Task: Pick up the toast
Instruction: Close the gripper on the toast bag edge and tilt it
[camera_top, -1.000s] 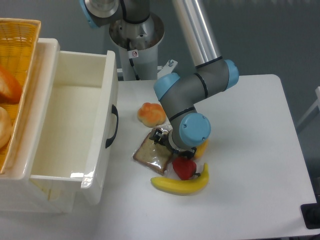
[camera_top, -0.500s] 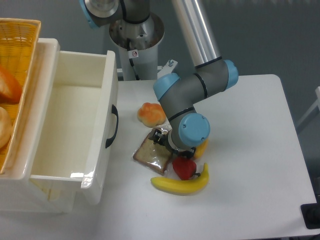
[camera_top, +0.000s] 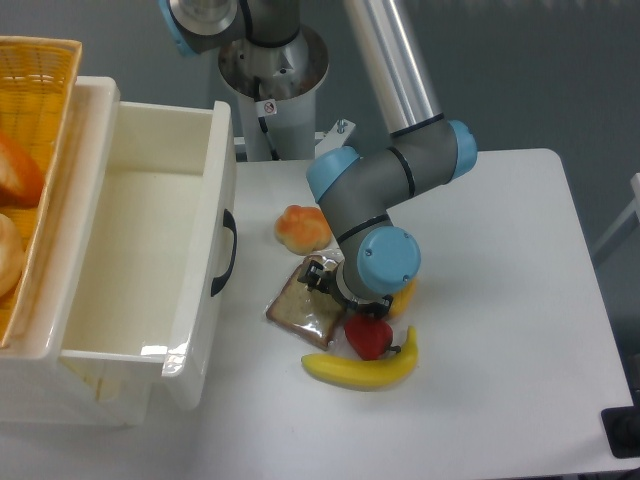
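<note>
Camera view, fixed, high angle over white worktop (camera_top: 500, 300). Landmark: the toast (camera_top: 303, 307), a flat brown speckled slice in clear wrap, lying on the worktop just right of the white bin (camera_top: 140, 250). Gripper (camera_top: 327, 279) is down at the toast's upper right corner, dark parts touching or just above the wrap; the wrist joint (camera_top: 387, 260) with its blue cap hides most of it. The jaws are wide open, but cannot tell whether they hold the slice. Toast appears flat on the surface, not lifted.

Around the toast: round orange bun (camera_top: 303, 228) just above it, apart from the wrap. Red fruit-shaped item (camera_top: 368, 337) touching or just beside the lower right edge. Banana (camera_top: 366, 366) below that, curved, lying flat. A yellow item (camera_top: 404, 296) shows to the right, partly hidden under the wrist. Wicker basket (camera_top: 35, 110) sits far left, beyond the bin.
</note>
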